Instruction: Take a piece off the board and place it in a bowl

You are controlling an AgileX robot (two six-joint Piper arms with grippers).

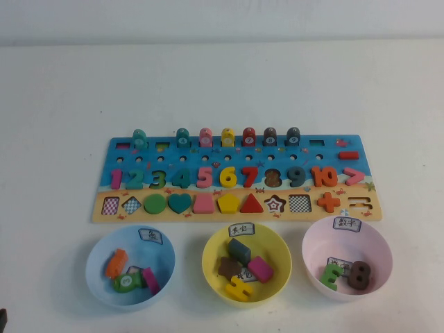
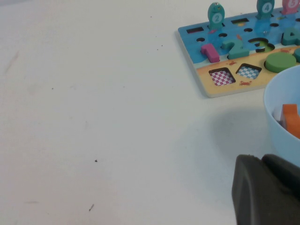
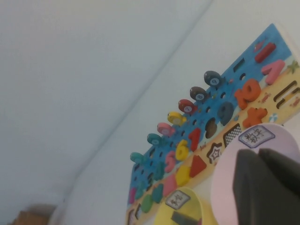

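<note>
The slate grey-blue 9 (image 1: 296,177) lies in its slot on the board (image 1: 236,147), between the empty 8 slot and the orange 10. It also shows in the right wrist view (image 3: 226,111). The pale pink bowl (image 1: 316,239) stands in front of the board's right end and holds a brown 8 (image 1: 359,274) and a green piece (image 1: 331,275). My right gripper (image 3: 260,154) is shut and empty, well above the table, short of the pink bowl's near rim (image 3: 225,183). My left gripper (image 2: 262,159) is shut and empty, low beside the light blue bowl (image 2: 281,93). Of my arms, only the left gripper's tip shows in the high view.
A yellow bowl (image 1: 211,255) with several pieces stands in the middle, and a light blue bowl (image 1: 97,258) with pieces at the left. Fish-shaped pegs (image 1: 227,137) stand upright along the board's far edge. Bare white table lies behind and left of the board.
</note>
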